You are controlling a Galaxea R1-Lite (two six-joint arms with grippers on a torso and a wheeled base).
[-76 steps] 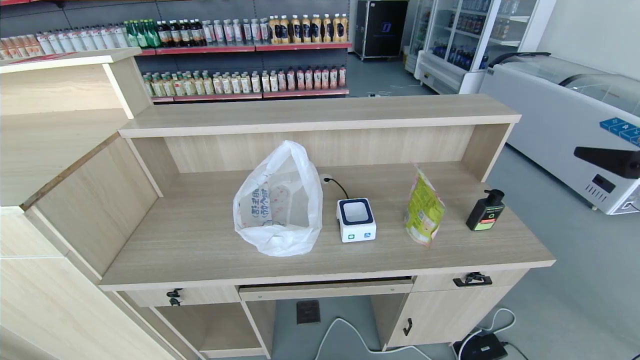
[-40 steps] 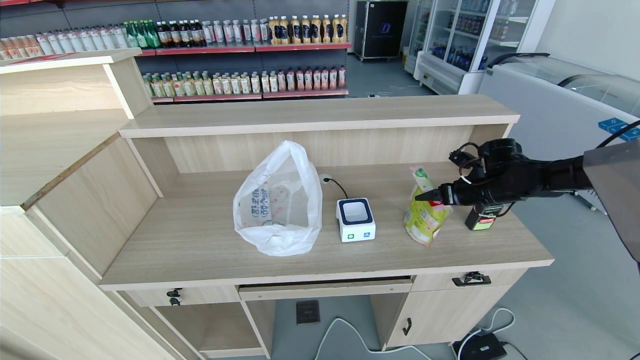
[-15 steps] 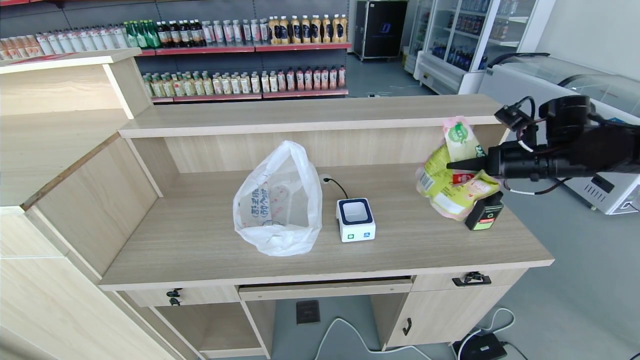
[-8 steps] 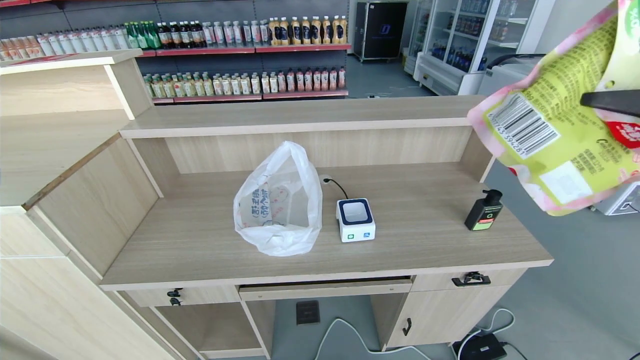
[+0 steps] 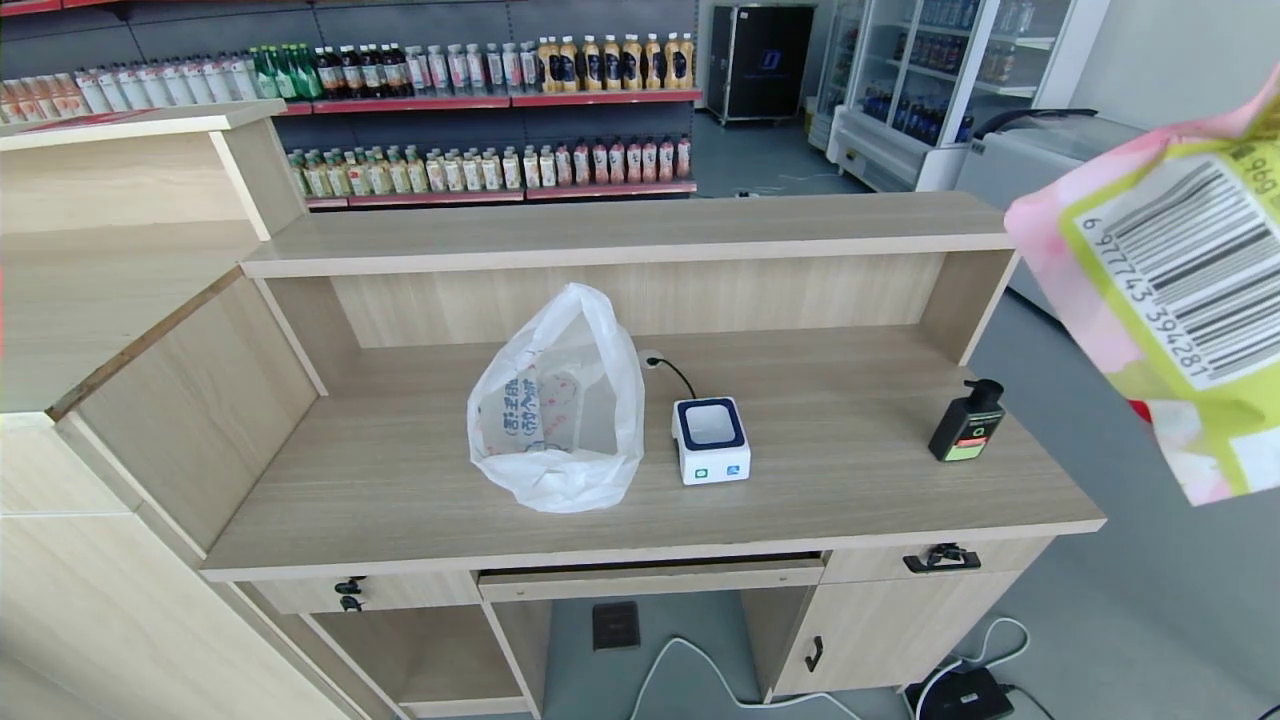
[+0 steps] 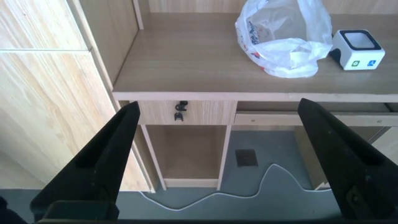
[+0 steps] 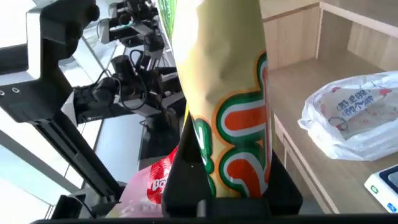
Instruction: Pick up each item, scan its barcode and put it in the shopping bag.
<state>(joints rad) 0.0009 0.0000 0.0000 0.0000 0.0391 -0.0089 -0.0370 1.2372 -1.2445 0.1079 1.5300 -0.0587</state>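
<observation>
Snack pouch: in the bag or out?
Out: green-and-pink snack pouch is airborne, clamped in the right gripper, apart from the white plastic shopping bag.

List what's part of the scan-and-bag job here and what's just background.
Job: snack pouch in the right tool, scanner, shopping bag, pump bottle standing on the counter.
Background: drink shelves, glass-door coolers, chest freezer, floor cables.
</observation>
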